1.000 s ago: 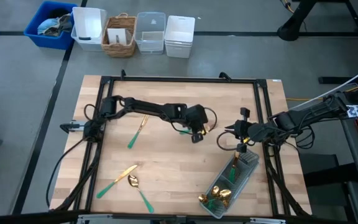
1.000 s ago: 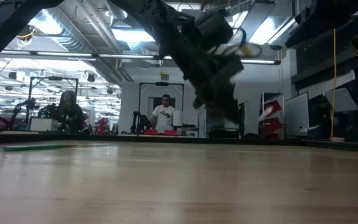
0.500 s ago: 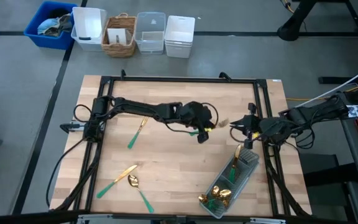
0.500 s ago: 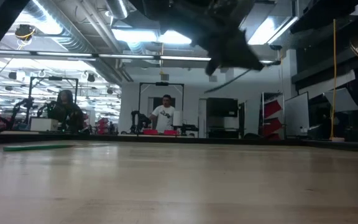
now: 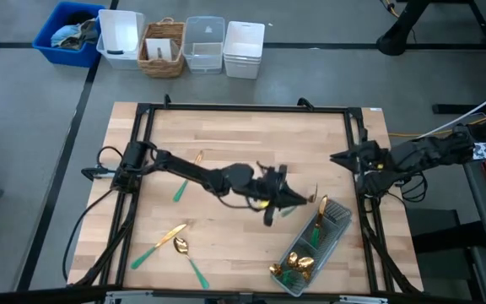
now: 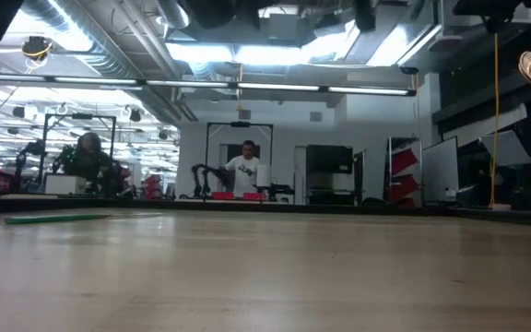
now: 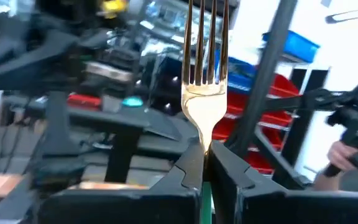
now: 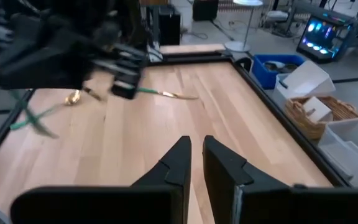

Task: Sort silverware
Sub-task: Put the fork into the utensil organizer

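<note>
On the table (image 5: 226,127), loose silverware lies at the left: one piece (image 5: 186,179) mid-left, two (image 5: 174,245) near the front. The left gripper (image 7: 206,163), at centre beside the tray (image 5: 336,221), is clamped on a fork (image 7: 204,74). The right gripper (image 8: 194,155) waits at the right edge, fingers nearly closed, holding nothing.
</note>
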Motion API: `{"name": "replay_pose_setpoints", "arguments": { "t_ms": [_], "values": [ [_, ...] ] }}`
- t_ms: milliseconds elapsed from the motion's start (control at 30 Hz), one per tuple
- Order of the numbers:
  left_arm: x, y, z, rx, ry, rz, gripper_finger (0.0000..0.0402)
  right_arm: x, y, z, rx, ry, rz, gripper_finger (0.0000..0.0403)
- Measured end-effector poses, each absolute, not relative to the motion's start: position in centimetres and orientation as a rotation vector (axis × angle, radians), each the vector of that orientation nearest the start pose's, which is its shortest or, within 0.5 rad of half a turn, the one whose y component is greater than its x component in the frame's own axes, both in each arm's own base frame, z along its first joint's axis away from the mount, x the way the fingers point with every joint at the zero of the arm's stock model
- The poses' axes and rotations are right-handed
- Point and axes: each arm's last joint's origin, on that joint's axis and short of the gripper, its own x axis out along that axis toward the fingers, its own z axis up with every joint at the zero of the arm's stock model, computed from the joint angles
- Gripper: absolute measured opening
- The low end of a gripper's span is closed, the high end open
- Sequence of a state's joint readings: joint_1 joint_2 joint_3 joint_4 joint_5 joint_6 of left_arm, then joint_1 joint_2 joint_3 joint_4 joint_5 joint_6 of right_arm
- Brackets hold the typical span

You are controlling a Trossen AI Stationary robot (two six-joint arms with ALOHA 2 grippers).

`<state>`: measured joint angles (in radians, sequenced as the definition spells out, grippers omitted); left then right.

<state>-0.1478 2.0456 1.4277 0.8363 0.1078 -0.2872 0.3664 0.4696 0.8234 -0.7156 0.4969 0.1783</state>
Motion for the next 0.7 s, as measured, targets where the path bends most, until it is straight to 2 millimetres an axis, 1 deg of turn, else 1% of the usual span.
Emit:
{"name": "replay_pose_setpoints", "arguments": {
  "t_ms": [133,233,400,533,700],
  "values": [
    [46.1,-9.6,25.8,-0.25,-0.24,-0.279,0.0002,7.8,1.5,33.3,0.037,0.29,-0.155,0.0044],
    [46.1,-11.1,25.0,-0.223,-0.324,-0.283,0.0002,8.1,1.7,33.2,0.051,0.305,-0.13,0.0044],
    [46.2,-13.0,22.9,-0.221,-0.441,-0.322,0.0002,9.6,2.5,32.9,0.081,0.358,-0.083,0.0044],
    [46.8,-14.1,22.4,-0.204,-0.491,-0.331,0.0002,11.1,3.2,32.9,0.096,0.363,-0.033,0.0044],
    [48.4,-15.2,21.6,-0.193,-0.515,-0.34,0.0002,12.9,3.9,32.7,0.089,0.374,-0.023,0.0044]
  ]
}}
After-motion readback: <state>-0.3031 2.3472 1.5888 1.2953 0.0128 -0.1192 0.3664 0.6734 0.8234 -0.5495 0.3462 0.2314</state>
